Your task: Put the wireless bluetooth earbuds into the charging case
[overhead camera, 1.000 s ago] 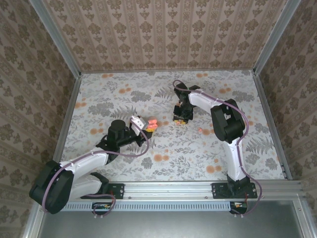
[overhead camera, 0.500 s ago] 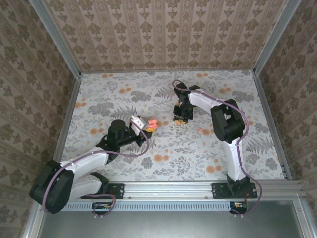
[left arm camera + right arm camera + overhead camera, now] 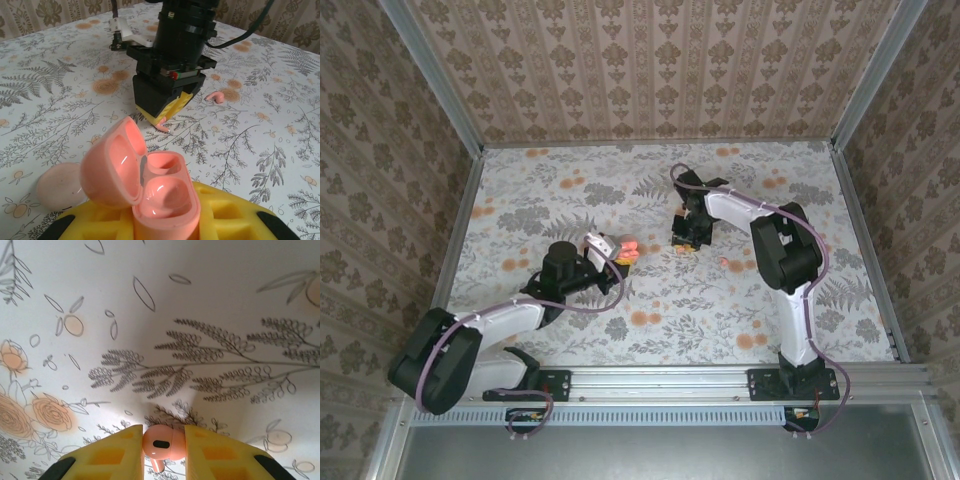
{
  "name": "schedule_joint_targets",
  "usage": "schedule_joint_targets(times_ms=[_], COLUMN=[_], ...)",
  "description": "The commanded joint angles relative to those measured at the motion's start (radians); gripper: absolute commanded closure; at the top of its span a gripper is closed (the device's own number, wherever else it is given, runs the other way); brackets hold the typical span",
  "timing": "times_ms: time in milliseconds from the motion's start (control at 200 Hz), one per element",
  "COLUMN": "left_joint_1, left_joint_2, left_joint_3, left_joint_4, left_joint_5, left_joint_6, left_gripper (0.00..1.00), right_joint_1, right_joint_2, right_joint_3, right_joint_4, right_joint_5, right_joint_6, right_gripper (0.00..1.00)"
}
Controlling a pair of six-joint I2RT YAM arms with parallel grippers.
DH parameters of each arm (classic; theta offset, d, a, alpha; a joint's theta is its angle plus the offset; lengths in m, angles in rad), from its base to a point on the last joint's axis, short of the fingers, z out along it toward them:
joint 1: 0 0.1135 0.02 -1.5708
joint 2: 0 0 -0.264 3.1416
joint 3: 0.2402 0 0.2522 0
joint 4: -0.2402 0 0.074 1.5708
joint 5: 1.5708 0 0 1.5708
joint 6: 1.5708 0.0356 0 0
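Note:
My left gripper (image 3: 165, 222) is shut on the open pink charging case (image 3: 165, 197), whose lid (image 3: 107, 167) is tipped back to the left; both wells look hollow. In the top view this gripper (image 3: 613, 251) sits left of the table's middle. My right gripper (image 3: 164, 447) is shut on one salmon-pink earbud (image 3: 165, 442), pinched between its yellow fingers just above the tablecloth. From the left wrist view that gripper (image 3: 167, 112) points down a short way beyond the case, the earbud's stem (image 3: 163, 128) poking out below. A second earbud (image 3: 216, 96) lies loose on the cloth, right of the right gripper (image 3: 685, 240).
A pale pink round disc (image 3: 59, 185) lies on the cloth just left of the case. The floral tablecloth (image 3: 650, 320) is walled in by patterned panels (image 3: 650, 70) at the back and sides. The loose earbud (image 3: 732, 263) lies near the right arm's forearm.
The right gripper's jaws have closed in on the earbud. Both arms shifted only slightly; the left gripper still holds the case in the same spot.

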Motion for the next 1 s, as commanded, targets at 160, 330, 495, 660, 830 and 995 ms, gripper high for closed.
schedule_joint_targets(times_ms=[160, 330, 495, 660, 830, 995], left_joint_1=[0.010, 0.008, 0.007, -0.026, -0.033, -0.036], left_joint_2=[0.101, 0.218, 0.392, 0.461, 0.484, 0.485], left_joint_3=[-0.064, -0.064, -0.071, -0.003, 0.044, 0.071], left_joint_4=[0.253, 0.396, 0.678, 0.670, 0.671, 0.670], left_joint_5=[-0.004, 0.006, 0.056, 0.103, 0.122, 0.139], left_joint_6=[-0.079, -0.121, -0.181, -0.151, -0.145, -0.148], left_gripper=[0.84, 0.84, 0.84, 0.85, 0.85, 0.85], right_joint_1=[0.007, 0.007, 0.010, 0.013, 0.020, 0.049], right_joint_2=[-0.162, -0.261, -0.366, -0.474, -0.583, -0.693], right_joint_3=[-0.147, -0.263, -0.392, -0.510, -0.613, -0.680], right_joint_4=[0.162, 0.289, 0.448, 0.588, 0.717, 0.797], right_joint_5=[0.018, 0.013, -0.003, 0.005, 0.014, 0.027], right_joint_6=[0.066, 0.088, 0.112, 0.137, 0.141, 0.070], right_gripper=[0.77, 0.77, 0.76, 0.76, 0.77, 0.79])
